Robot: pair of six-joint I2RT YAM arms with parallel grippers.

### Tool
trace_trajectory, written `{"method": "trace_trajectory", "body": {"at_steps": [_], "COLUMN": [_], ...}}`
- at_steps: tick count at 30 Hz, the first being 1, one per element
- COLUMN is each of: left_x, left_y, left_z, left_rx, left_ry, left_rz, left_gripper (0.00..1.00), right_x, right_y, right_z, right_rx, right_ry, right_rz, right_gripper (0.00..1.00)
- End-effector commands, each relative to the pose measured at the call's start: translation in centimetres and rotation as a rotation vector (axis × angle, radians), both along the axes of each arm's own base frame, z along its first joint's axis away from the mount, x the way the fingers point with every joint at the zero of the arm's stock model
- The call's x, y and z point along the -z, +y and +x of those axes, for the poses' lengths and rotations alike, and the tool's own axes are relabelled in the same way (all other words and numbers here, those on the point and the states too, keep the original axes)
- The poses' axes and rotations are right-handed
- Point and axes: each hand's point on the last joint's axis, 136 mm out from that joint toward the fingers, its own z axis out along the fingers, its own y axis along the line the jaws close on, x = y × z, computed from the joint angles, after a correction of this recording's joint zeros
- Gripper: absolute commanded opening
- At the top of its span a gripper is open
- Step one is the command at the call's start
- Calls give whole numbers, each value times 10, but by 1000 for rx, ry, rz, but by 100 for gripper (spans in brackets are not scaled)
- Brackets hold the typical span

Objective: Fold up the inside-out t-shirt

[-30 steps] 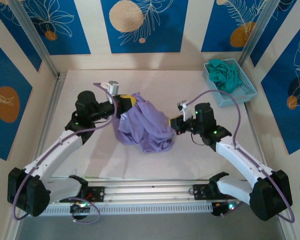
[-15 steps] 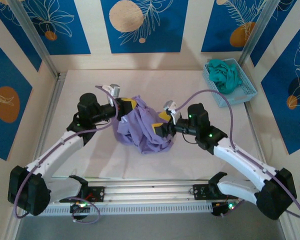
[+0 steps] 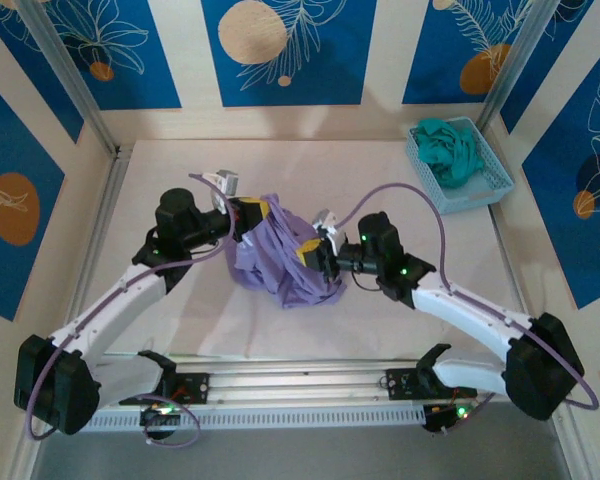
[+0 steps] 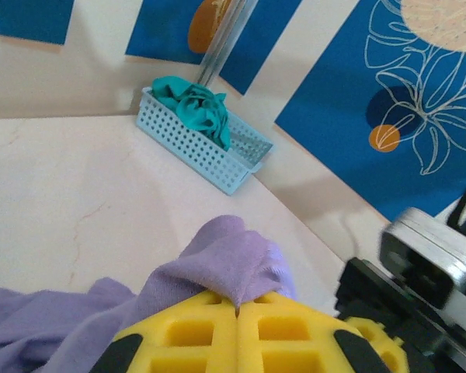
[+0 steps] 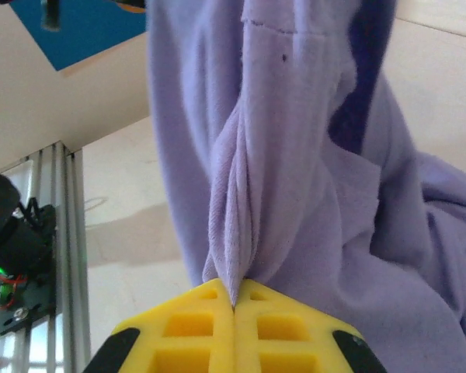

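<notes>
T-shirt: the lavender t-shirt (image 3: 280,262) hangs bunched over mid-table between the two arms; sleeves and neck cannot be told apart in the folds
Left: the left gripper (image 4: 237,307) has its yellow fingers pressed together on a pinch of the cloth's far left edge
Right: the right gripper (image 5: 234,299) is clamped on a gathered pleat at the cloth's right side; from above its yellow tips show against the cloth
Lift: the pinched cloth is clear of the table (image 3: 180,170)
Basket: the blue basket (image 3: 477,195) stands at the far right corner, well apart, holding a teal garment (image 3: 448,148)
</notes>
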Motion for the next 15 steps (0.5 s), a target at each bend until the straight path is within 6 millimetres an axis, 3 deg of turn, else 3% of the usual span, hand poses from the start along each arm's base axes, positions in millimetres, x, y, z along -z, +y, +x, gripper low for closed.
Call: {"method": "trace_trajectory", "body": {"at_steps": [1, 4, 8, 11, 15], "left_x": [3, 3, -7, -16, -17], "left_y": [9, 10, 7, -3, -8], "left_z": [4, 2, -7, -23, -37], "left_rx": [-53, -48, 1, 110, 190], "left_ry": [-15, -28, -82, -125, -137], "left_rz": [29, 41, 24, -27, -60], "left_gripper": [3, 2, 0, 0, 0], "right_x": [4, 17, 31, 7, -45], "right_y": [2, 8, 12, -2, -24], "right_z": [-24, -38, -51, -31, -6], "right_rx": [-74, -134, -194, -84, -8], "right_ry": [-28, -24, -20, -83, -59], "right_rz": [39, 10, -98, -71, 168], "right_gripper": [0, 2, 22, 42, 60]}}
